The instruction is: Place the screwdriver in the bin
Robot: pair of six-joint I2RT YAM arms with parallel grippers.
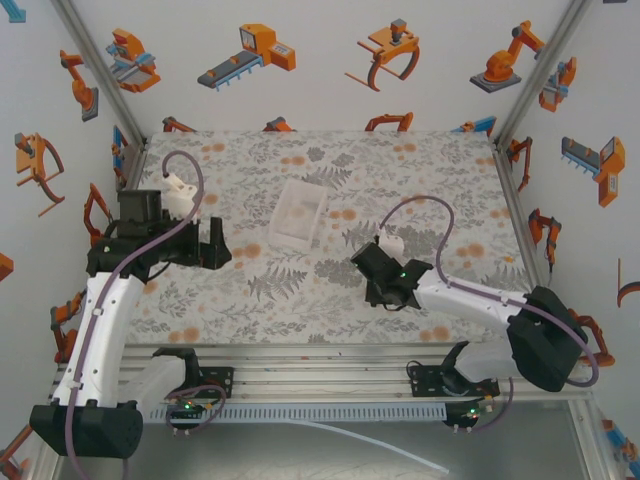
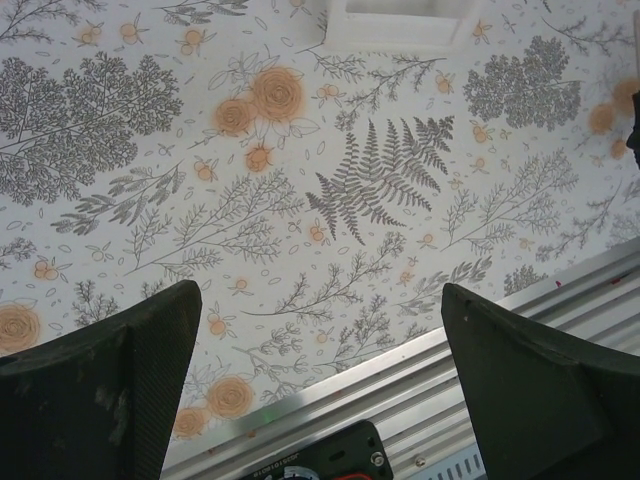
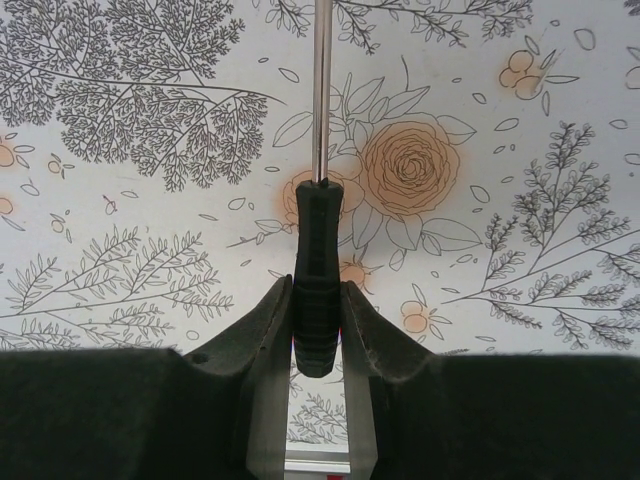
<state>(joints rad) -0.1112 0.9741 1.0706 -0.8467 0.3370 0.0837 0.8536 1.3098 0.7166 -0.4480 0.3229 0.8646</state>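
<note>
The screwdriver (image 3: 316,270) has a ribbed black handle and a thin metal shaft that runs straight up out of the right wrist view. My right gripper (image 3: 317,300) is shut on the handle's rear end, holding it above the floral cloth. From above, the right gripper (image 1: 381,272) sits right of the table's centre. The bin (image 1: 298,213), a clear whitish tray, lies up and to the left of it, and its near edge (image 2: 400,20) shows at the top of the left wrist view. My left gripper (image 2: 320,340) is open and holds nothing, seen from above (image 1: 212,245) at the left.
A floral cloth (image 1: 330,290) covers the table. An aluminium rail (image 1: 320,352) runs along the near edge, with the arm bases bolted to it. Patterned walls enclose the left, back and right sides.
</note>
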